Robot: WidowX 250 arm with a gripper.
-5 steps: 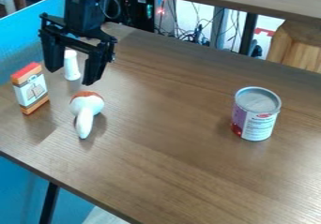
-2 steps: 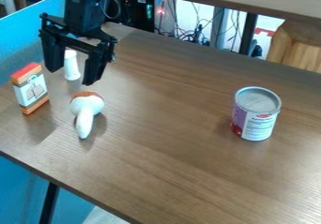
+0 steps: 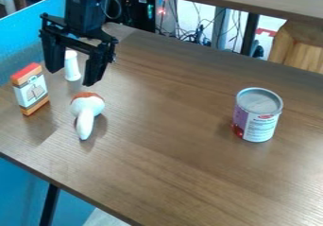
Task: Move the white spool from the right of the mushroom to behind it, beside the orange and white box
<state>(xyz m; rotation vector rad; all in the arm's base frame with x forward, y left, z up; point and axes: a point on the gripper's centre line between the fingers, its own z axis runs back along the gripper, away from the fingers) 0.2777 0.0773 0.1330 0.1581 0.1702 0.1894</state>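
Black two-finger gripper (image 3: 71, 77) upper left of frame, hanging downward, fingers spread apart. White cylindrical bottle (image 3: 72, 70) upper left too, upright on the brown wood-grain table (image 3: 164, 173), seen in the gap between the fingers; contact with them can't be told. Just below the gripper in frame, left side: white toy with rounded orange-brown top (image 3: 86, 106), lying down, narrow white end pointing to bottom of frame. Small box (image 3: 31, 90), far left, upright, slightly tilted in view: red top, orange bands, white middle with a drawing. It's near the bottle and the toy, apart from both.

Right of center: tin can (image 3: 257, 116), upright, grey metal top, purple and white label with some red, well apart from the left-side group. Tangled cables (image 3: 199, 33) behind table, top center. Light wooden piece (image 3: 302, 50) upper right, brown board (image 3: 233, 0) across top edge. Blue panel (image 3: 31, 36) upper left; dark table leg (image 3: 49, 206) lower left.
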